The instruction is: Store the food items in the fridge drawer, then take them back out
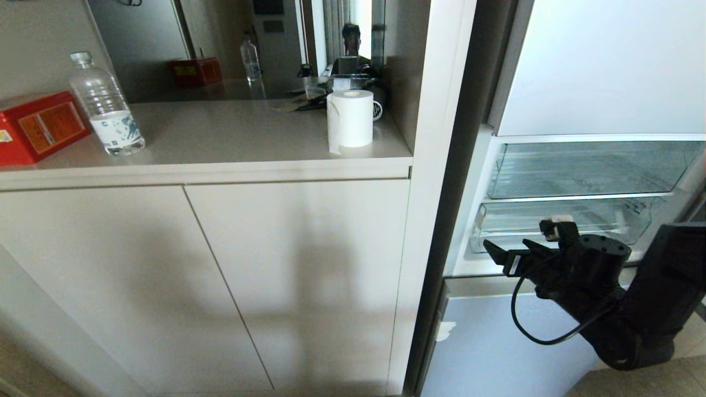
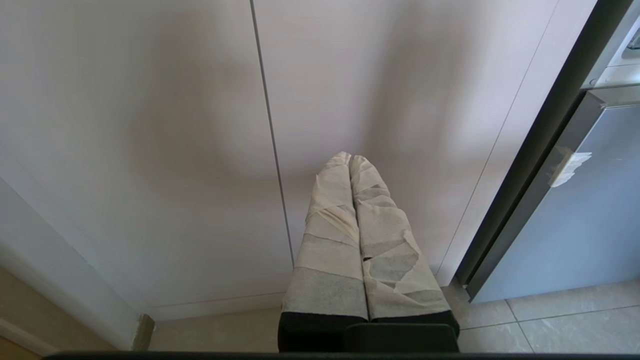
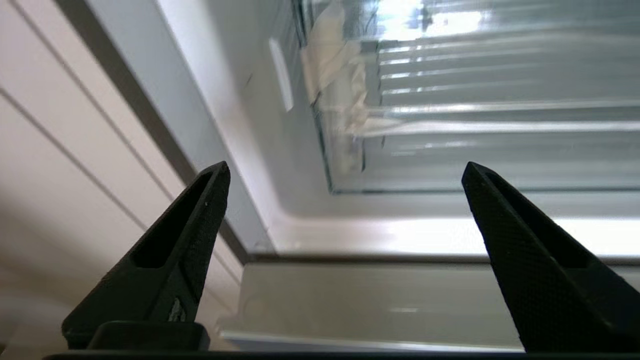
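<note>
Fridge drawer [image 1: 557,223], one; two clear bins

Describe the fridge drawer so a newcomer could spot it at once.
Look inside the open fridge right of the beige cabinets. Two clear plastic bins sit stacked there; the fridge drawer is the lower one, just behind the right gripper. A white tape scrap marks its front corner.

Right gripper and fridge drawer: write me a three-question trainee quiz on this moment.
1. True or false: the right gripper grips a red fruit.
2. Which clear compartment bears white tape on a front corner: A) the upper bin, B) the fridge drawer?
3. Fill in: on the counter, the paper roll stands ____.

Key: 1 false, its jaws are wide apart and empty, before the drawer; 2 B; 3 upright. The left gripper is shut, facing the cabinet doors.
</note>
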